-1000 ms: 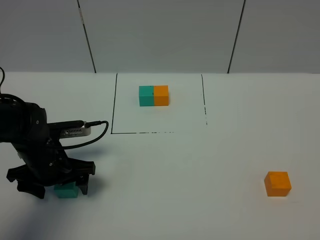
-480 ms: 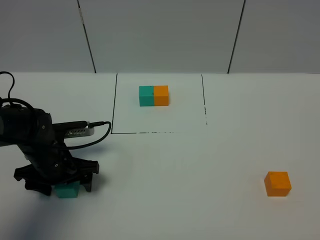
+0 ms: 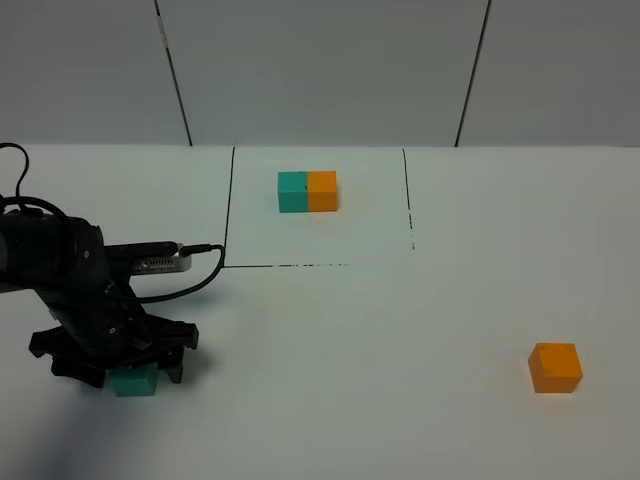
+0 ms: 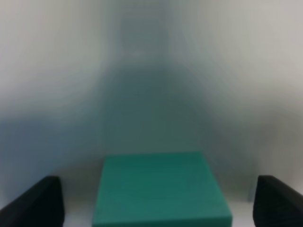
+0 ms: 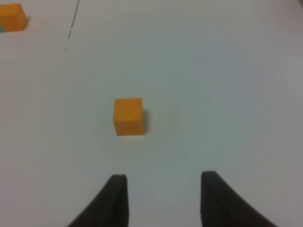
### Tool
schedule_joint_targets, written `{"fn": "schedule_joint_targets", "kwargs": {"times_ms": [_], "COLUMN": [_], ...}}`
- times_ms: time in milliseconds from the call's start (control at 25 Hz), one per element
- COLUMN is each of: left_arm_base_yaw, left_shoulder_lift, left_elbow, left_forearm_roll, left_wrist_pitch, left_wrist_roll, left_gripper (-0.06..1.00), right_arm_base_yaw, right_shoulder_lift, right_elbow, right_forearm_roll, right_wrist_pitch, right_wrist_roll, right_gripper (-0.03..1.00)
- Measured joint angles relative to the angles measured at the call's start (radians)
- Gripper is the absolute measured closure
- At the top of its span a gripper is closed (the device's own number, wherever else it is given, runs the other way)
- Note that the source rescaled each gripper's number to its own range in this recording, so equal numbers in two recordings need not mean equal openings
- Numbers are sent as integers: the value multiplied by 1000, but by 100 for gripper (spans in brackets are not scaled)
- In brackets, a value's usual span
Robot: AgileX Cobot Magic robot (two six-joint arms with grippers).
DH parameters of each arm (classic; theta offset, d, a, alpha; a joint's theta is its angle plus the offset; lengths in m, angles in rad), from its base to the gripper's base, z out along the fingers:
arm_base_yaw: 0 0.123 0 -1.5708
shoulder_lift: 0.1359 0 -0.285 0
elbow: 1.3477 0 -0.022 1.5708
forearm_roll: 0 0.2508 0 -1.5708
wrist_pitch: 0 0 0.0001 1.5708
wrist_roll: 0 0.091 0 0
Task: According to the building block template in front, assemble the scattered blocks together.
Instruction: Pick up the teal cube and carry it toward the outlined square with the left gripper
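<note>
The template (image 3: 308,191), a teal cube joined to an orange cube, sits inside a black-lined rectangle at the back; its orange end shows in the right wrist view (image 5: 12,17). The loose teal cube (image 3: 133,381) lies at the front left. My left gripper (image 3: 118,365) is low over it, open, with a finger on each side and a gap to each, as the left wrist view shows (image 4: 161,189). The loose orange cube (image 3: 555,367) lies at the front right. My right gripper (image 5: 163,189) is open, short of the orange cube (image 5: 128,116); it is out of the exterior view.
A black outline (image 3: 230,266) marks the template's rectangle on the white table. The left arm's cable (image 3: 195,262) loops above the gripper. Grey wall panels stand behind the table's far edge.
My left gripper has shifted slightly right and settled lower around the teal cube. The cubes have not moved.
</note>
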Motion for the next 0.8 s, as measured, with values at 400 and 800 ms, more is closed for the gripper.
{"fn": "schedule_joint_targets", "kwargs": {"times_ms": [400,800], "left_arm_base_yaw": [0,0], "left_shoulder_lift": [29,35], "left_elbow": [-18,-24], "left_forearm_roll": [8,-5], "left_wrist_pitch": [29,51], "left_wrist_roll": [6,11], "left_gripper": [26,36], "right_arm_base_yaw": [0,0], "right_shoulder_lift": [0,0], "right_elbow": [0,0], "right_forearm_roll": [0,0], "right_wrist_pitch": [0,0], "right_wrist_roll": [0,0], "right_gripper": [97,97]}}
